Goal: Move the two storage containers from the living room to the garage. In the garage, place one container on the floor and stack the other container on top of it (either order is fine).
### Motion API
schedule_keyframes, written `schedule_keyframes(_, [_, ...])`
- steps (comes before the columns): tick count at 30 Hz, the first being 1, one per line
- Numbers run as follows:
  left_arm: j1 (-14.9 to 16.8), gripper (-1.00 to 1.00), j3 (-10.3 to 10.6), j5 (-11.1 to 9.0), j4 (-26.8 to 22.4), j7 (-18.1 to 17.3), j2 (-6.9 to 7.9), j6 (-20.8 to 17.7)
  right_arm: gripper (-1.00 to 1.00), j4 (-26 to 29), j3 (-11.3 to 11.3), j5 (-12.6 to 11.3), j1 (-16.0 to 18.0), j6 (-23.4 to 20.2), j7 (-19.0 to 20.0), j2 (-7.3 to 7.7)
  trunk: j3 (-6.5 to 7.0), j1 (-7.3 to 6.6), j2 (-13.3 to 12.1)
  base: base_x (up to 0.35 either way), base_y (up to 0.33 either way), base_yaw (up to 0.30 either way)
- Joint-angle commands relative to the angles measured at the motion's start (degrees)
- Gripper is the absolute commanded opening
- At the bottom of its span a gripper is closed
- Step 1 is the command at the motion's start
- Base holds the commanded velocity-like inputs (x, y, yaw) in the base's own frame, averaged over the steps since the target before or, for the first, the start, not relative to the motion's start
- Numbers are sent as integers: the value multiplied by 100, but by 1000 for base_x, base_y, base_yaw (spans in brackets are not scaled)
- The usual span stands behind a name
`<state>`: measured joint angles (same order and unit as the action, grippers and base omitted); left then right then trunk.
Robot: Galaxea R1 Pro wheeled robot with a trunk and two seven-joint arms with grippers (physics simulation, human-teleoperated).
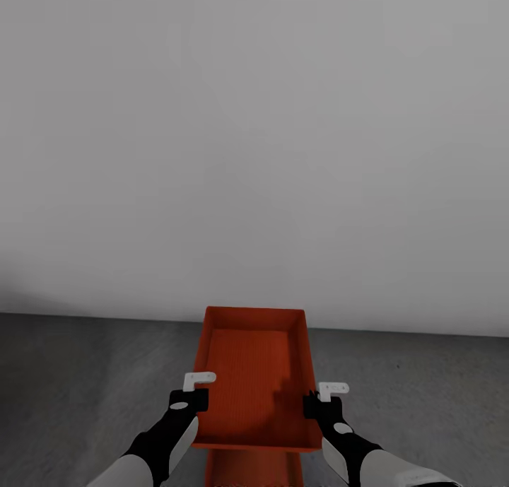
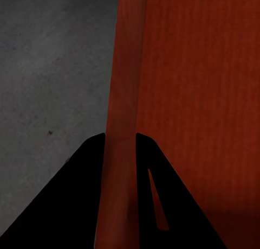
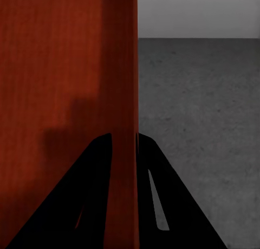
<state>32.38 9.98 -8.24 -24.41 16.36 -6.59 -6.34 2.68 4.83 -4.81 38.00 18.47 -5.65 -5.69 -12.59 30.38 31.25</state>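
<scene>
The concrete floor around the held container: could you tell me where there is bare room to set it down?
Bare floor lies on both sides of the held container up to the grey wall. Directly beneath it is taken: the second container sits there, between the left gripper and right gripper.

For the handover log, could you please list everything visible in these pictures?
held storage container: one, orange-red, topless, raised between both arms, near the wall.
second storage container: one, orange-red, partly hidden below the held one's near edge; whether the two touch cannot be told.
floor: one, dark grey speckled concrete.
wall: one, plain pale grey, straight ahead.
left gripper: one, black, jaws shut on the held bin's left wall.
right gripper: one, black, jaws shut on its right wall.
</scene>
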Motion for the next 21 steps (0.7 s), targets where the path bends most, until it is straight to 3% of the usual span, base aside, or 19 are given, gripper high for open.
schedule_keyframes(1, [4, -100, -189, -117, -2, 61, 26, -34, -100, 13, -246, -11, 6, 253, 25, 76, -19, 2, 9, 0, 0, 0])
schedule_keyframes(21, [3, -100, -191, -117, 5, 61, 29, -42, -100, 13, -246, -11, 6, 253, 21, 75, -200, 2, 9, 0, 0, 0])
